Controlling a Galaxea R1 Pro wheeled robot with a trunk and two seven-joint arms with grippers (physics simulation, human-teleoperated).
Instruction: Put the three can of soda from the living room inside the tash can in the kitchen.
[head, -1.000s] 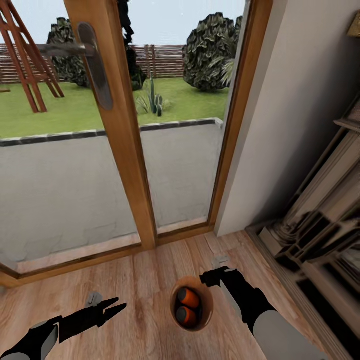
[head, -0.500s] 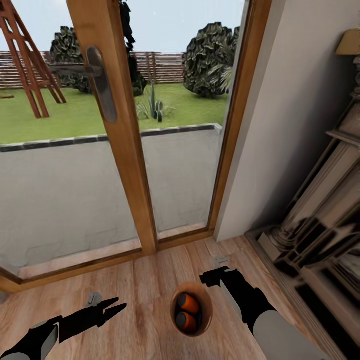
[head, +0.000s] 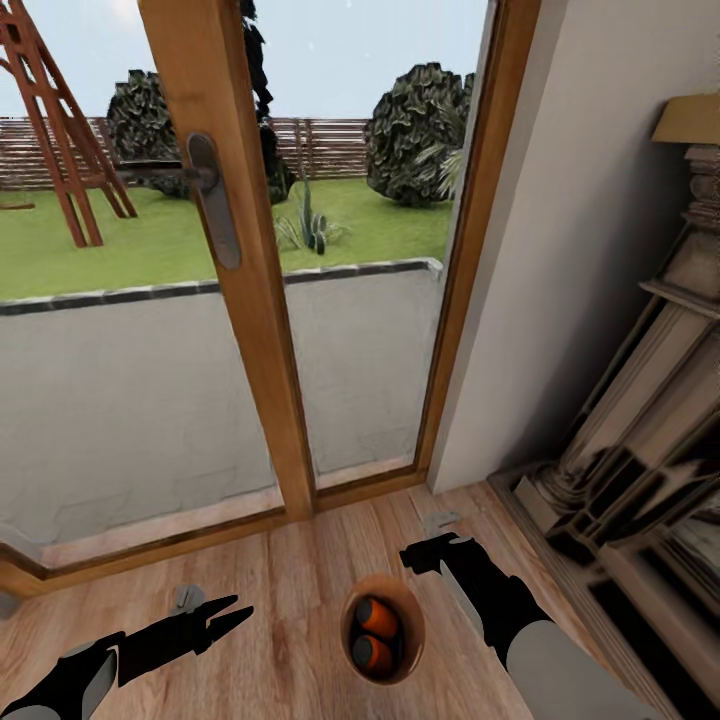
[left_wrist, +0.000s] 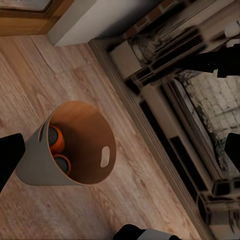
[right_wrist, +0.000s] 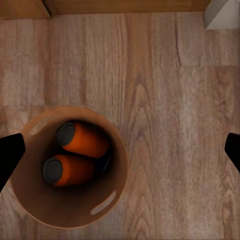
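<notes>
Head view, tilted upward since the two earlier pictures: the door handle (head: 213, 195) and the carved fireplace surround (head: 640, 440) sit lower in the frame, a shift of the camera, while the arms and the trash can keep their places against the wood floor (head: 290, 590). The trash can (head: 384, 628) stands on the floor before the glazed garden door (head: 215, 300), between the two arms, and holds two orange soda cans (right_wrist: 75, 155) lying side by side; a dark shape beside them may be the third, blue can, but this cannot be settled. The left tool (head: 222, 616) is empty with its fingers spread apart. The right tool (head: 420, 555), just beside the can's rim, grips nothing visible; its fingertips at the right wrist view's edges suggest a wide opening. The collecting appears largely done.
</notes>
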